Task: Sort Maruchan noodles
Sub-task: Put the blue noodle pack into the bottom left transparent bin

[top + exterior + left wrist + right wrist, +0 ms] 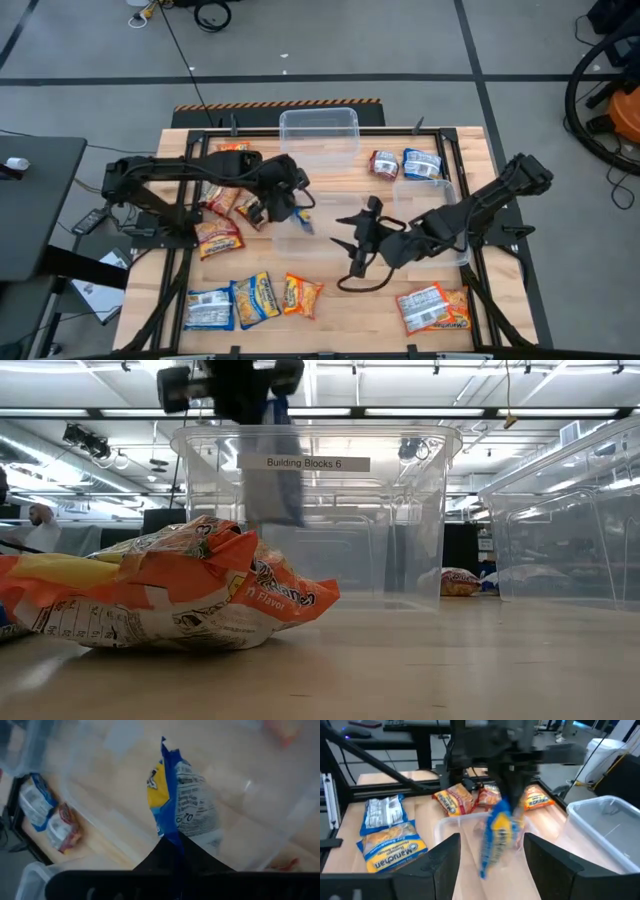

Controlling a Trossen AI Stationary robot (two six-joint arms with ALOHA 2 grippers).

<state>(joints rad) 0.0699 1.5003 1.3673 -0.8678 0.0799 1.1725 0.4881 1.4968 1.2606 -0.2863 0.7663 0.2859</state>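
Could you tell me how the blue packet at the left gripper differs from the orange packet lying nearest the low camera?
The blue packet hangs upright, pinched by one end in the left gripper, above a clear tub; the orange packet lies flat on the table, untouched. One is blue, yellow and silver, the other orange and white. Both are crinkly noodle packets.

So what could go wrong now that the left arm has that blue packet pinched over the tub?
1. The left gripper holds the blue packet only by one edge, so it might slip out early.
2. The packet dangles above the middle clear tub, close to its rim; released off-centre, it could land outside.
3. The right gripper, fingers open, sits close by, so the arms could bump.
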